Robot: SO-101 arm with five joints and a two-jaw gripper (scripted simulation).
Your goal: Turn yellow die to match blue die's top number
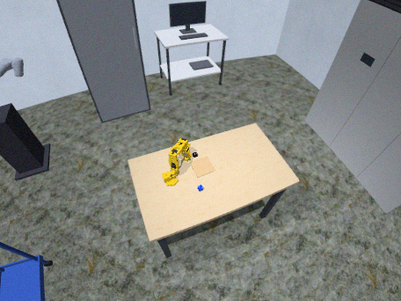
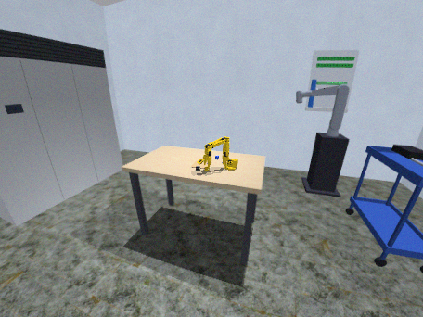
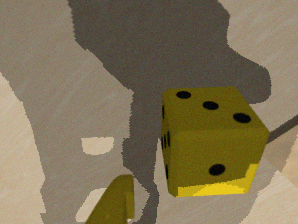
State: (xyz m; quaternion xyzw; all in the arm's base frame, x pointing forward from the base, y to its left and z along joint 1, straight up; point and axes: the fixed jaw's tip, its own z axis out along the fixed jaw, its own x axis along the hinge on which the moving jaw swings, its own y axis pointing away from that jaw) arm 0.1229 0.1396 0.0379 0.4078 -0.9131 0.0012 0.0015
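So the yellow die is seen up close in the wrist view, sitting in the arm's shadow with one pip on its upward face, three pips on a side face, and a column of pips on its left side that can't be counted properly. It's lit bright yellow only along its lower edge. Whether it's fully on the mat can't be told from that close view; an edge line is seen running off to the right of it. From the top view, the mat is shown as a tan square just beside the arm, and the die itself is hidden under the arm there.

The gripper is held partly open with nothing between the fingers; only one yellow fingertip is seen at the bottom of the wrist view, apart from the die and to its left.

The blue die is found on the bare table, in front of the mat and apart from it. Its top number is too small to be read.
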